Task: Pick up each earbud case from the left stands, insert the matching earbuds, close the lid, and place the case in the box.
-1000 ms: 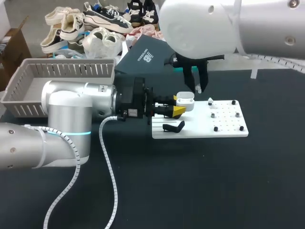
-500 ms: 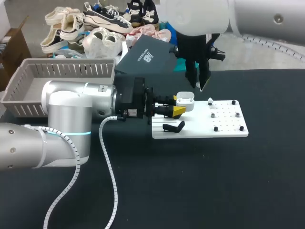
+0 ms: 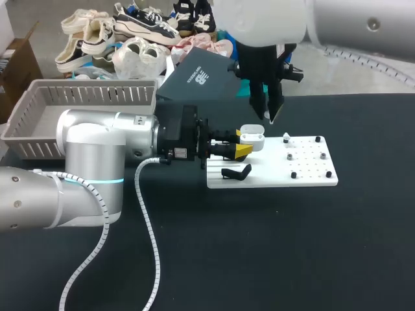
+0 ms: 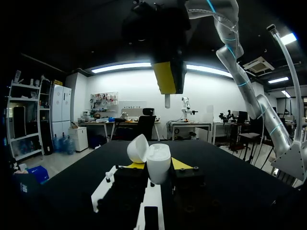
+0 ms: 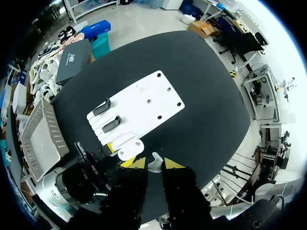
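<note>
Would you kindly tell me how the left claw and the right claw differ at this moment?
The left claw lies level, low at the white board; the right claw hangs higher, pointing straight down. The left claw grips the open earbud case; the right claw pinches a small white earbud. Both are shut and have yellow tips.

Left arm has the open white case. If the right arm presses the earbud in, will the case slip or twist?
Probably stiff: the earbud case looks like a hard, glossy shell. Its smooth rounded sides could slip or twist in the left gripper. The open lid looks hinged and may swing.
</note>
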Action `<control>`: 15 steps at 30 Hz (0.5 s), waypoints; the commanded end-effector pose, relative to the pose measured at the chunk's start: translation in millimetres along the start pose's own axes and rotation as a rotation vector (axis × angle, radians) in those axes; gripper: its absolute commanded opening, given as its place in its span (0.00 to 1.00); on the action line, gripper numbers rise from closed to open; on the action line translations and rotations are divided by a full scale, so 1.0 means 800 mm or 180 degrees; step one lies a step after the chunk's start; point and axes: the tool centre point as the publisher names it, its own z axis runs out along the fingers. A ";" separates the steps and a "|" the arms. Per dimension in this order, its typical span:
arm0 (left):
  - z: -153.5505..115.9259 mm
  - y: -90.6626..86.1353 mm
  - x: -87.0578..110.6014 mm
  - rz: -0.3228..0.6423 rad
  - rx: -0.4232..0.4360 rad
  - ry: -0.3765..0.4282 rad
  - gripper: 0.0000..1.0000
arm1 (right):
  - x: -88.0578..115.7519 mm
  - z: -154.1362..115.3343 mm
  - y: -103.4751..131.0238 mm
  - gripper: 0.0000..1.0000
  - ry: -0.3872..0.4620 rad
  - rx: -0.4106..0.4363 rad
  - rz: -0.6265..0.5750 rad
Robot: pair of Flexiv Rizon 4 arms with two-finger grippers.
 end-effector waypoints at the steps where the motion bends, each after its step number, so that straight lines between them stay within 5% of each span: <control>1: 0.000 0.002 0.000 0.0001 0.0014 0.0001 0.00 | 0.003 0.000 0.001 0.00 0.0028 -0.0068 0.0096; 15: 0.000 0.002 0.000 0.0001 0.0014 0.0001 0.00 | 0.005 0.004 0.006 0.00 -0.0205 -0.0103 0.0546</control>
